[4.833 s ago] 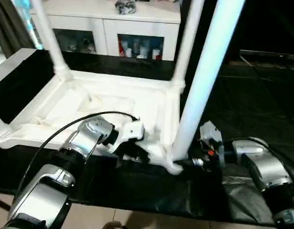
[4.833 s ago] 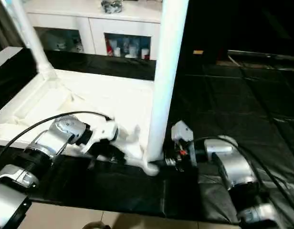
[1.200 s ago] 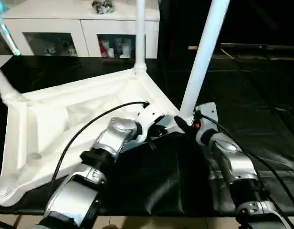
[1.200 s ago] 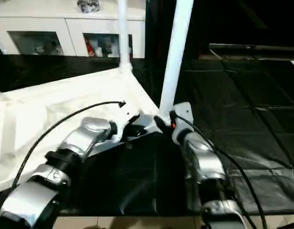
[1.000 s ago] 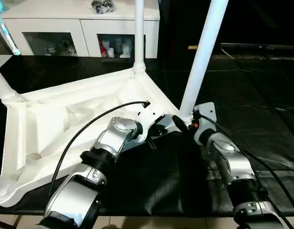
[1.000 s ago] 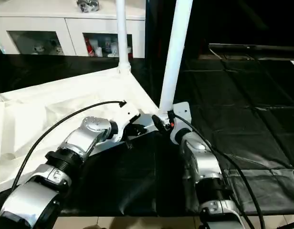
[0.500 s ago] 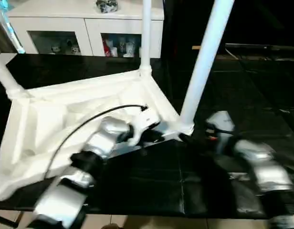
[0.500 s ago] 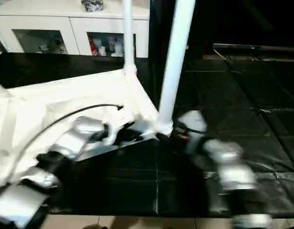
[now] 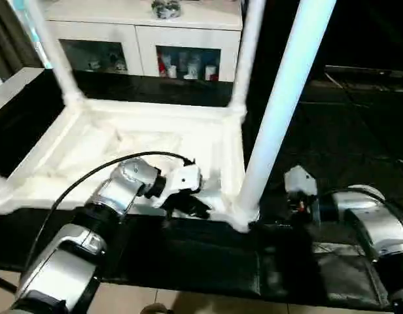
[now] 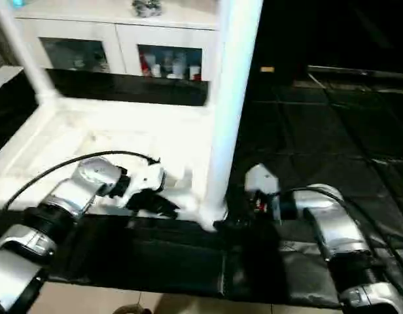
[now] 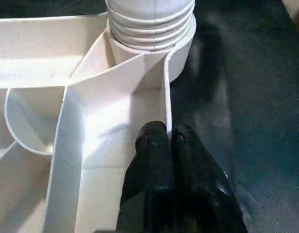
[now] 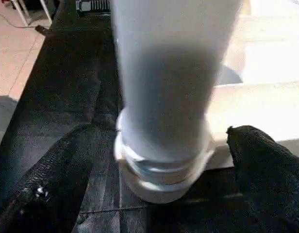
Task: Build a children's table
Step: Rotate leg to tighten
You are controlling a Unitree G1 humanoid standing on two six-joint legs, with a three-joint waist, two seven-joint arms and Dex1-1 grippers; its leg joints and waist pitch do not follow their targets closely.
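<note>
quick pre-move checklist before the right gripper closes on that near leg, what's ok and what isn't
1. Right gripper open with a finger on each side of the near white tapered tube leg: ok.
2. Near leg seated in the round corner socket of the white plastic ribbed tabletop, threads showing at its base: looks seated, full tightness cannot tell.
3. Left gripper shut on the tabletop's thin rim wall to steady it: ok.
4. Tabletop lying underside up on the black mat: ok.
5. Far two legs standing upright in their sockets: ok.
6. Fourth corner's leg: cannot tell.
</note>
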